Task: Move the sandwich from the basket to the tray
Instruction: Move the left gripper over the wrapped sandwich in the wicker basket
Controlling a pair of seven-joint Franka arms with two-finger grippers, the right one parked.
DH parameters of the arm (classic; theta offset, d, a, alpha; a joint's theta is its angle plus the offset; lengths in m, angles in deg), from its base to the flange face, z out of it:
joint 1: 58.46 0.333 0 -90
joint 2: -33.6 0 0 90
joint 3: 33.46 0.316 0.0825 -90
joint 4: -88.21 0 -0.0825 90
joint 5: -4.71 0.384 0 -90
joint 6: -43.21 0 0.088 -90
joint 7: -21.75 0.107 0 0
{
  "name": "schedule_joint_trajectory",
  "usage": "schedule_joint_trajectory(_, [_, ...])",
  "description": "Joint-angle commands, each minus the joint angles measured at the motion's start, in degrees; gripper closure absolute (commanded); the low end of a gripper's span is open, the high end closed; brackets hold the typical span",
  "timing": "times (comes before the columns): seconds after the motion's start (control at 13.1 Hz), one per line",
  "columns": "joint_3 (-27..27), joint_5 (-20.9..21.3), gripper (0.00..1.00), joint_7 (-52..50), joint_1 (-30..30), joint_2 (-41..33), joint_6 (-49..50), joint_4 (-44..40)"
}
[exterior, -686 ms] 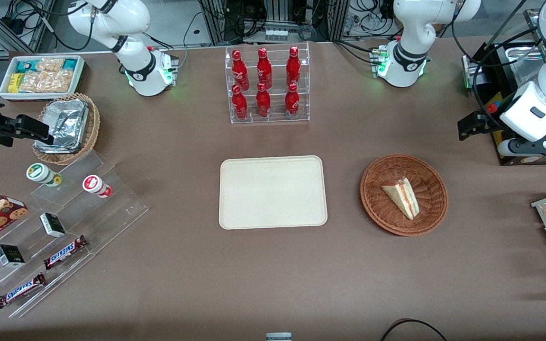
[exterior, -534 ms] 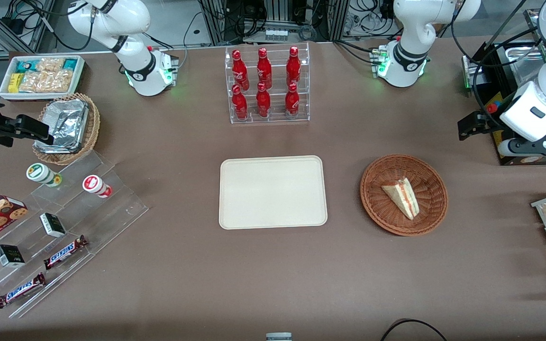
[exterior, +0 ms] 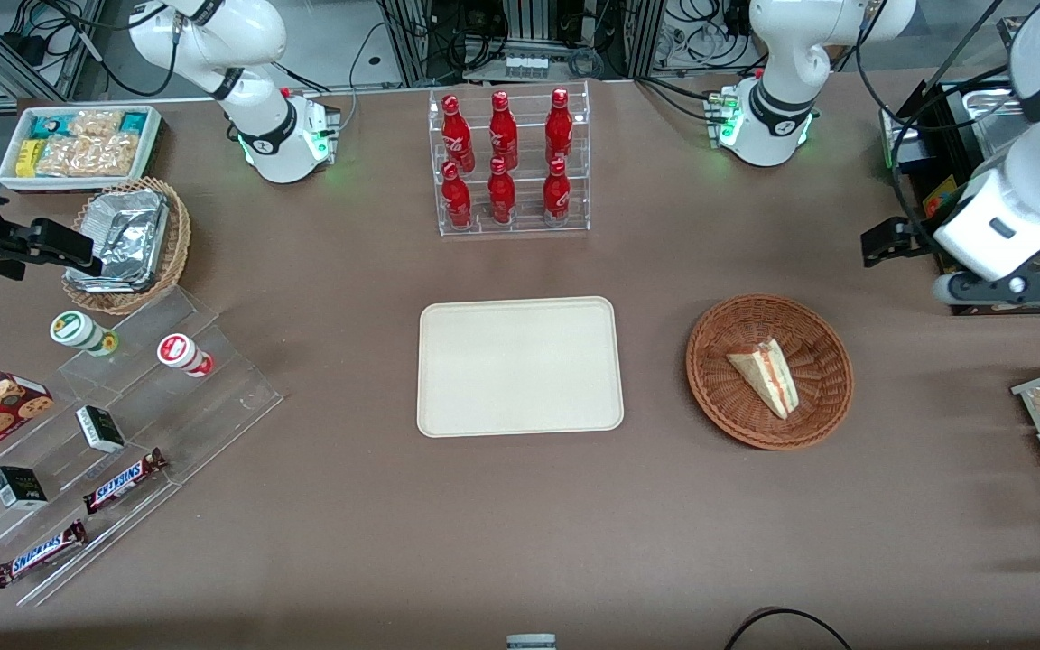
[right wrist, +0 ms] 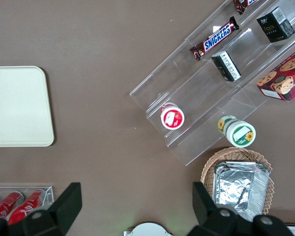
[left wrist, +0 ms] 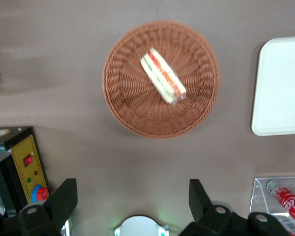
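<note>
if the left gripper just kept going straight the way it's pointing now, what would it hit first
Probably bare table. The gripper, open, hangs above the table, farther from the front camera than the basket, and points down. The sandwich lies off that line, though depth is unclear.

Beside the cream-beige tray point(exterior: 520, 366), a reddish-brown woven basket point(exterior: 822, 397) holds a white sandwich point(exterior: 764, 376) with pink-red filling; black gripper point(left wrist: 130, 196).

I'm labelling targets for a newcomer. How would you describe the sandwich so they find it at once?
Start at the cream tray mid-table; beside it, toward the working arm's end, sits a reddish-brown basket. The sandwich is the lone white wedge inside, pink-red filling showing. The open gripper hovers above.
</note>
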Motion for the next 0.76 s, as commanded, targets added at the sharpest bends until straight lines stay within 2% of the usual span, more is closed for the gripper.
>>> schedule_joint_trajectory(0.0, [0.1, -0.5, 0.00, 0.2, -0.6, -0.3, -5.7, 7.0])
schedule_joint_trajectory(0.38, [-0.5, -0.6, 0.00, -0.9, -1.0, -0.2, -17.6, 18.9])
schedule_joint_trajectory(0.69, [-4.6, -0.6, 0.00, -17.0, -1.1, 0.5, -28.1, 24.8])
